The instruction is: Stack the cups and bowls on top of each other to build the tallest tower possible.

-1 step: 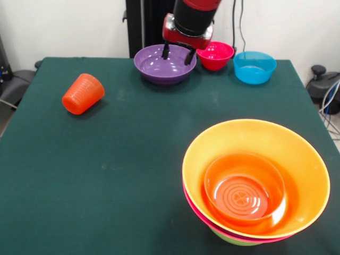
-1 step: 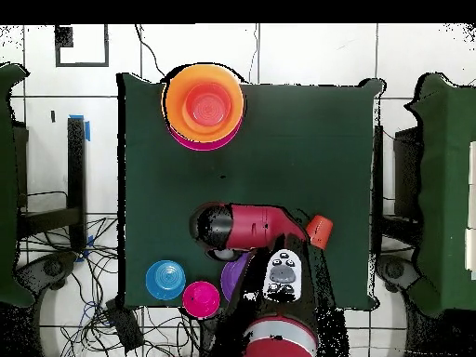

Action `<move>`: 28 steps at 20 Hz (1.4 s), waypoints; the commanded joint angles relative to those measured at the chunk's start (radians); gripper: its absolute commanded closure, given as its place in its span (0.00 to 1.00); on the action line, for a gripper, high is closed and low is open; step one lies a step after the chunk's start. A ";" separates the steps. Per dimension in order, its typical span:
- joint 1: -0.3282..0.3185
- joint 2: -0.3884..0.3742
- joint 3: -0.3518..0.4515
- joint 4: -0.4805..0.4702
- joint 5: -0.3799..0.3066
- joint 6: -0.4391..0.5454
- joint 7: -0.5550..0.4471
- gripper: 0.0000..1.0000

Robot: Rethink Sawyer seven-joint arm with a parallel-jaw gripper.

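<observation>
Over the purple bowl [image 1: 164,65] the gripper [image 1: 177,54] hangs, fingers spread, holding nothing; bowl looks light, stiff, glossy-slick, so best pinched at its rim.

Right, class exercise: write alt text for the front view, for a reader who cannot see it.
A robot gripper hangs open over a purple bowl at the far edge of a green table, beside a magenta-red bowl and a blue bowl. Nearer, a tower of nested bowls; an orange-red cup lies tipped over.
</observation>
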 commanded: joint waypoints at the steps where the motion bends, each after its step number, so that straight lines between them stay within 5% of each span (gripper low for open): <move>1: 0.026 0.098 0.038 -0.021 0.037 -0.099 0.210 0.00; 18: -0.022 0.171 0.010 -0.024 -0.044 -0.191 0.120 0.00; 28: -0.035 0.169 0.014 -0.017 -0.031 -0.188 0.125 0.00</move>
